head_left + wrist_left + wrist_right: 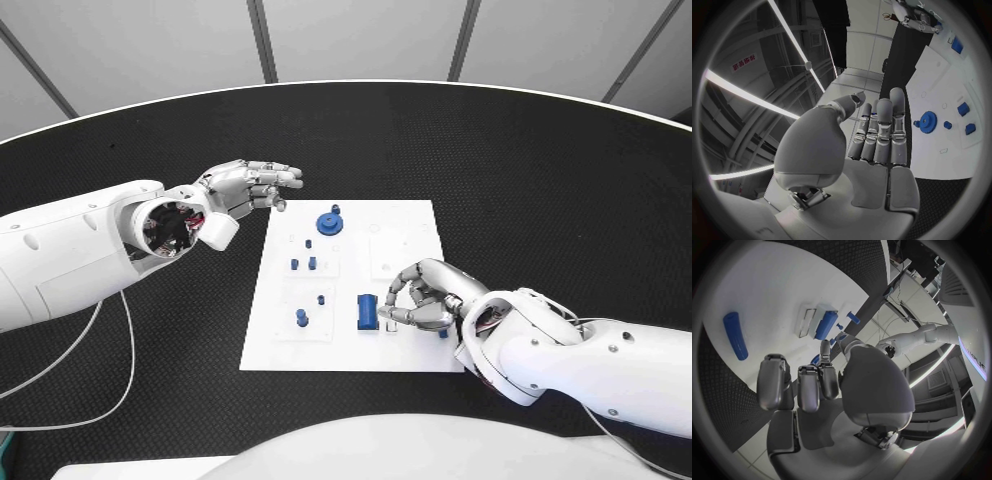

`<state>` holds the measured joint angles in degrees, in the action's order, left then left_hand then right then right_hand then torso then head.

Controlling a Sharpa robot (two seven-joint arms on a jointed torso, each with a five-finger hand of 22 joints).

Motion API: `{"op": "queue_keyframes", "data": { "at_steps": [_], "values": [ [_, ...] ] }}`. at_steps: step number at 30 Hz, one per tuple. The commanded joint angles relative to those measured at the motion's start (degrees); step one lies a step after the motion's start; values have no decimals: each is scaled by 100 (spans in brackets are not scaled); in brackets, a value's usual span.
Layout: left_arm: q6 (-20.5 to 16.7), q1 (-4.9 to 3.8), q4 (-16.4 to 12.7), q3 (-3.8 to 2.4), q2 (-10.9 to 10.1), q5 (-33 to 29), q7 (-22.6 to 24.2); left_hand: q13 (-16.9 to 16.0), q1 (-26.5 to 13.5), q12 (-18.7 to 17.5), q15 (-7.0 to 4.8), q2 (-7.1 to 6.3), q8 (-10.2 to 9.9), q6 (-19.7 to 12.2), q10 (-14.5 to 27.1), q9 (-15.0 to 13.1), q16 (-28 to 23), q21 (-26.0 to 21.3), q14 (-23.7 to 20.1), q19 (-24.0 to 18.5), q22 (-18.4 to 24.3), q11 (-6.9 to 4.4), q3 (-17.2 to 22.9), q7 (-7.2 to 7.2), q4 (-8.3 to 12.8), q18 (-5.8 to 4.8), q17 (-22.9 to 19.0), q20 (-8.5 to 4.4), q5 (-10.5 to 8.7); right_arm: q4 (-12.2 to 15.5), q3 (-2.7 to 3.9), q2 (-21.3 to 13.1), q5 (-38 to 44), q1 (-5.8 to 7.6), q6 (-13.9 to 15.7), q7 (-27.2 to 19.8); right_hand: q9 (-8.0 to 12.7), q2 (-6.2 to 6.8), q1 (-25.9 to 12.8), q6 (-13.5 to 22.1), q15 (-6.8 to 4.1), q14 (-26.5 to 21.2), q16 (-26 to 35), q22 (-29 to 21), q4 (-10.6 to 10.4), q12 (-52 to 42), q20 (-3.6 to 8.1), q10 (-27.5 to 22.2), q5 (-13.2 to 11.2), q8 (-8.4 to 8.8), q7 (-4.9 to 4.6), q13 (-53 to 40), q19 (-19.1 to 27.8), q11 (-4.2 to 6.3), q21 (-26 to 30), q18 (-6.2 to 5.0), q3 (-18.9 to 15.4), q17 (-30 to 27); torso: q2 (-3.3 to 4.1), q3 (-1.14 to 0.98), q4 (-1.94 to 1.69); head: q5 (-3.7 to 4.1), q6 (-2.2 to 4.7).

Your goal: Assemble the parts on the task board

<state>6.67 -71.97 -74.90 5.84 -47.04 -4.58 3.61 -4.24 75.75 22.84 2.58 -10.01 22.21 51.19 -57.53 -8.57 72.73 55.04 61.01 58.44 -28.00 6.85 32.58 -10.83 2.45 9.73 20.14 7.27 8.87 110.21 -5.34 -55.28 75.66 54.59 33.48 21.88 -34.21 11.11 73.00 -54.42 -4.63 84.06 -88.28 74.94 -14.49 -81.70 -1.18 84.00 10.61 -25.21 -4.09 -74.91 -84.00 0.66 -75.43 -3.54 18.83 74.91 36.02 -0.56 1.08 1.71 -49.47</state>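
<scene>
On the black table (505, 150) the white board (411, 350) lies in the middle, carrying my small blue parts: a toothed wheel (330, 222) at its far edge, short pegs (303, 264) standing in a square recess just nearer, another peg (302, 318) near the board's left side, and a long blue block (368, 312) lying flat toward the near right. My right hand (421, 295) rests over the board's right half just beside that block, fingers curled in; whether they pinch anything I cannot tell, since the fingertips hide what lies under them. From my right wrist a blue rod (736, 335) lies flat on the board, well apart from the block. My left hand (254, 187) hovers off the board's far left corner, fingers bent and close together, thumb apart, holding nothing that I can see. A small blue piece (281, 206) shows just below its fingertips, too small to make out
</scene>
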Motion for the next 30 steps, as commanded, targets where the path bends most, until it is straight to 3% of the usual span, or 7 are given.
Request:
{"op": "queue_keyframes", "data": {
  "at_steps": [1,6,13,16,20,24,30],
  "values": [
    [1,0,-5,0,-7,0,2,-1,8,-32,-2,43,-36,-11,31,11,40,-38,-56,27,18,15,-38,-3,-27,90,-14,31,18,170,-1,-349,0,0,74,-158,75,5,76,41,54,500,8,1038,37,20,-43,212,35,135,-32,-905,-259,-48,16,73,71,1018,-7,-9,14,72,7],
    [-1,0,-6,0,-12,0,8,-1,8,-32,-2,43,-36,-11,31,11,40,-38,-56,27,18,15,-38,-3,-27,90,-14,31,18,295,-6,-813,187,-1,156,-154,122,23,75,-49,73,494,18,1025,47,58,-69,194,44,200,-41,-880,-247,-62,66,63,109,995,-18,-10,30,185,18],
    [0,0,-2,1,-5,0,12,-1,8,-32,-2,43,-36,-11,31,11,40,-38,-56,27,18,15,-38,-3,-27,90,-14,31,18,295,-21,-1205,516,-5,173,158,131,80,-24,-204,68,491,24,1018,-3,100,-82,179,9,224,-15,-854,-238,-47,100,54,78,988,-22,-13,49,251,10],
    [2,0,-2,1,3,0,13,-1,8,-32,-2,43,-36,-11,31,11,40,-38,-56,27,18,15,-38,-3,-27,90,-14,31,18,252,-42,-1255,623,-12,129,394,129,78,-39,-220,64,490,25,1019,-14,109,-82,176,10,225,-12,-848,-239,-43,100,54,76,985,-22,-9,48,266,5],
    [4,0,-11,1,-4,0,14,-1,8,-32,-2,43,-36,-11,31,11,40,-38,-56,27,18,15,-38,-3,-27,90,-14,31,18,190,-66,-1243,723,-53,110,601,128,73,-80,-236,59,492,23,1019,-46,116,-79,175,7,236,-9,-845,-240,-39,101,53,67,992,-11,-8,19,326,5],
    [3,1,-23,1,-33,0,16,-1,8,-32,-2,43,-36,-11,31,11,40,-38,-56,27,18,15,-38,-3,-27,90,-14,31,18,89,-84,-1144,769,-103,134,726,128,75,-101,-244,57,491,25,1017,-63,122,-78,173,32,244,-5,-841,-238,-36,111,51,62,989,-8,-37,30,293,-7],
    [14,1,-23,1,-41,0,11,-1,8,-32,-2,43,-36,-11,31,11,40,-38,-56,27,18,15,-38,-3,-27,90,-14,31,18,-27,-94,-989,790,-136,114,811,122,100,-185,-268,53,490,27,1014,-127,141,-74,168,77,267,-2,-830,-237,-33,126,49,20,986,-20,-11,12,324,-21]
  ]
}}
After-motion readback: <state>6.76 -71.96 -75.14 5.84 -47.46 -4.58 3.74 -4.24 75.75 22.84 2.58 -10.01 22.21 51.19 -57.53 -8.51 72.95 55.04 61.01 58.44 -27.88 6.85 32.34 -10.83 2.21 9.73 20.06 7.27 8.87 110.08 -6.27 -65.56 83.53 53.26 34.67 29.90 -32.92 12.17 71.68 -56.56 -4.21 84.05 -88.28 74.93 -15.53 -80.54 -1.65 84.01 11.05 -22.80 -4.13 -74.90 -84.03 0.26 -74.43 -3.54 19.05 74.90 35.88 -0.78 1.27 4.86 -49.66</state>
